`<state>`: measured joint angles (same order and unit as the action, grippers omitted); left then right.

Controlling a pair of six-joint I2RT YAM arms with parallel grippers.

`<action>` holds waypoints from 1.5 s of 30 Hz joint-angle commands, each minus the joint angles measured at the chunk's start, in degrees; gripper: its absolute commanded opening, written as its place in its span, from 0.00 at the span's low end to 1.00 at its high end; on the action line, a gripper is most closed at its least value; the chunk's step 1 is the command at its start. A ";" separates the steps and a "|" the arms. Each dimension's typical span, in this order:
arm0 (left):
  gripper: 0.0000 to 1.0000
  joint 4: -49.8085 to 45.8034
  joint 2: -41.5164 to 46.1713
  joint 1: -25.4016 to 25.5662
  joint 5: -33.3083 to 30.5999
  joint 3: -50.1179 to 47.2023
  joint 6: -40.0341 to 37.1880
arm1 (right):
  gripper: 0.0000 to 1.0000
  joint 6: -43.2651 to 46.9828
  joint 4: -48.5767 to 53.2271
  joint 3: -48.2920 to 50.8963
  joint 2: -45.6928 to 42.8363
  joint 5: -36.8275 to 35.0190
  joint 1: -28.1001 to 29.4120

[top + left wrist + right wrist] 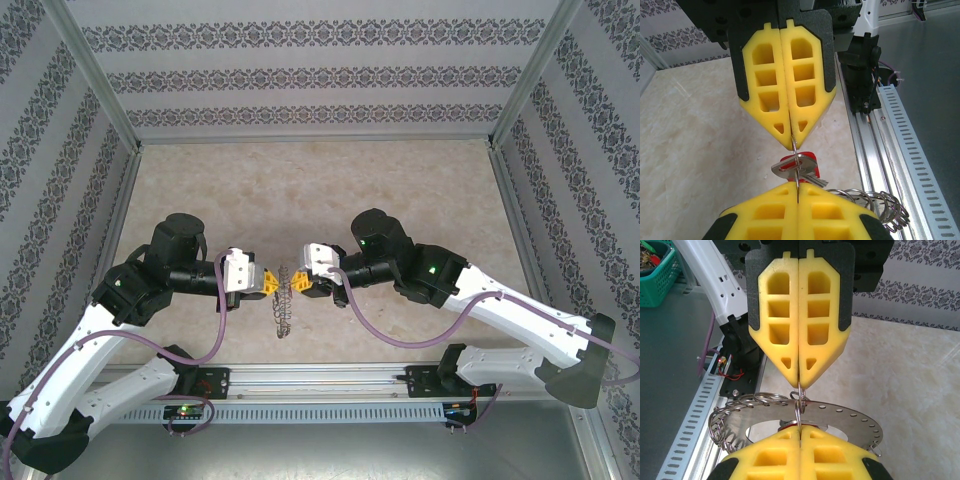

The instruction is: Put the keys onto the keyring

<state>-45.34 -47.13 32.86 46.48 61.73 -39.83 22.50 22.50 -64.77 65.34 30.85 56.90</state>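
Keys point(799, 167) hang from the keyring point(840, 415), midway between the facing tips. Left gripper point(797, 186) and right gripper point(800, 430) both pinch its thin loop, equally near.

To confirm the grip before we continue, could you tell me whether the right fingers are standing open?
No, the right fingers are pressed together, pinching a small wire loop.

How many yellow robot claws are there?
2. The left gripper sits left of centre, the right gripper right of centre, facing each other, both shut on one thin wire loop.
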 commanded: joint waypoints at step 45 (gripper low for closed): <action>0.00 2.72 0.85 -0.78 2.28 0.74 0.46 | 0.00 0.17 -0.09 -0.85 -0.30 0.96 0.55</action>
<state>-44.99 -47.13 32.86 46.50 61.73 -39.66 22.50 22.50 -64.77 64.99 30.04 56.90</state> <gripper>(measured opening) 0.052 0.063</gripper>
